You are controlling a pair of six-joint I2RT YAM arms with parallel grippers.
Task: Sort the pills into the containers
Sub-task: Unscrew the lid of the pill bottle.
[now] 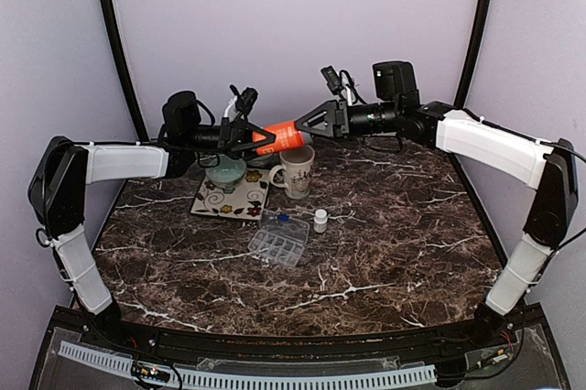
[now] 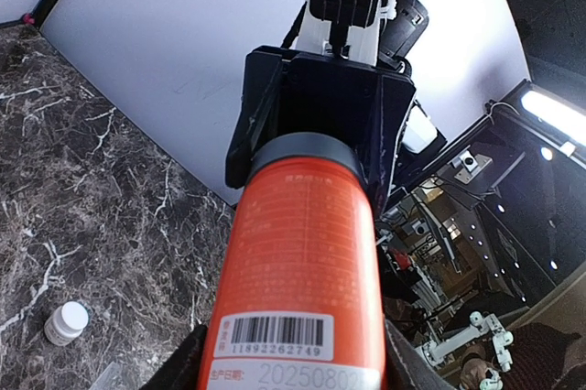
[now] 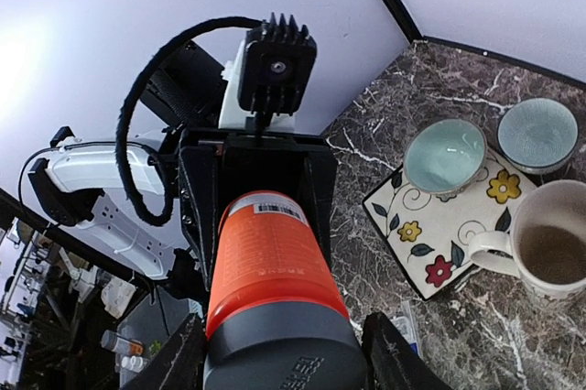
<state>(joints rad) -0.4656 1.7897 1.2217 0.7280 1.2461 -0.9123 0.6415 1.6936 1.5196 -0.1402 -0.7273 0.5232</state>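
opening the bottle [image 1: 286, 136] is in hand: gripped by the left claw [image 1: 263, 140], its cap [image 3: 284, 358] by the right claw [image 1: 304, 124]; twisting is needed next.

Robotics lab: backdrop screens [image 1: 293, 33], robot rigs [image 2: 476, 330] beyond.

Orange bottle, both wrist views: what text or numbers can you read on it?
"11892262749" under the barcode, on the white label of the orange bottle.
"20250802" just below, running off the frame edge.
Fine print on the orange body and raised letters on the dark cap: too blurred to read.
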